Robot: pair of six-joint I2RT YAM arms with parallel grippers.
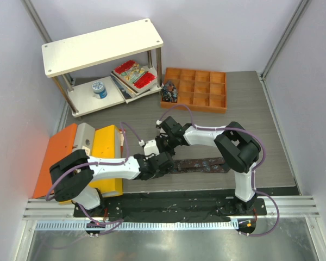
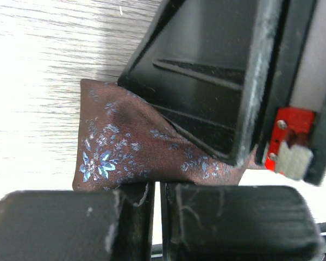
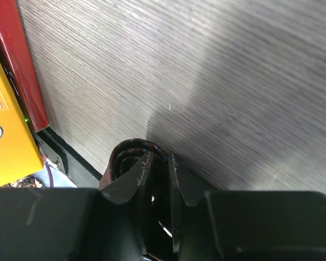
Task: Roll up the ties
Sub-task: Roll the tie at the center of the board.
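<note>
One of the ties, dark brown with small bluish flowers, lies flat across the table's middle, its left end wound into a roll. My left gripper meets that end. In the left wrist view its fingers are shut at the lower edge of the tie. The right gripper's black body presses in from the upper right. The right wrist view has the roll's spiral at my right gripper. Its jaws stand slightly apart astride the roll's outer layers.
At the back stands an orange compartment tray with small dark items in its left cell. A white shelf at the back left holds red books and a blue-white tin. Orange and yellow boxes sit left.
</note>
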